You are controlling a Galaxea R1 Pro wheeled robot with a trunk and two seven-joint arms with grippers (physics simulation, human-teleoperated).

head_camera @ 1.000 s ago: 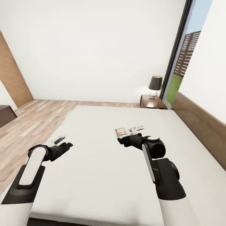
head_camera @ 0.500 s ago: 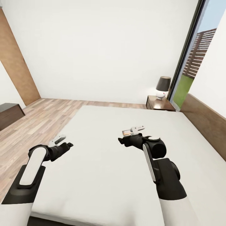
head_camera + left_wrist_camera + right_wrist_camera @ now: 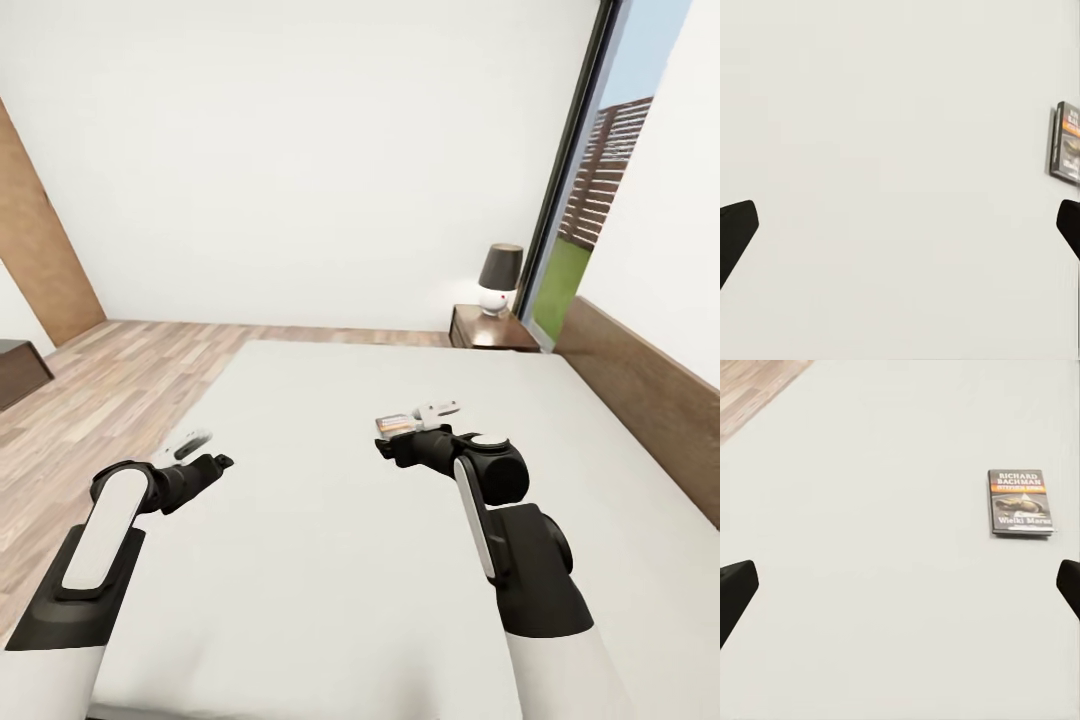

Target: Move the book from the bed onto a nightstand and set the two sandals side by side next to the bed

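The book [image 3: 391, 424] lies flat on the pale mattress of the bed [image 3: 330, 560], partly hidden behind my right gripper [image 3: 438, 408]. In the right wrist view the book [image 3: 1021, 502] shows its dark cover with "RICHARD BACHMAN" lettering and an orange band, lying beyond and to one side of the open right gripper [image 3: 900, 585]. My left gripper [image 3: 192, 441] hovers open over the bed's left part. The left wrist view has the book [image 3: 1066, 141] at its edge. The nightstand [image 3: 490, 329] stands past the bed's far corner. The sandals are out of view.
A lamp [image 3: 497, 277] with a dark shade stands on the nightstand. The brown headboard [image 3: 640, 390] runs along the bed's right side, with a black-framed window [image 3: 585, 190] beyond it. Wood-plank floor [image 3: 110, 390] lies left of the bed, with a dark bench [image 3: 20, 365] at the left edge.
The whole picture swung one way and then back, so the camera moved. Both arms hold the same pose. The book now sits closer under the right gripper in the picture.
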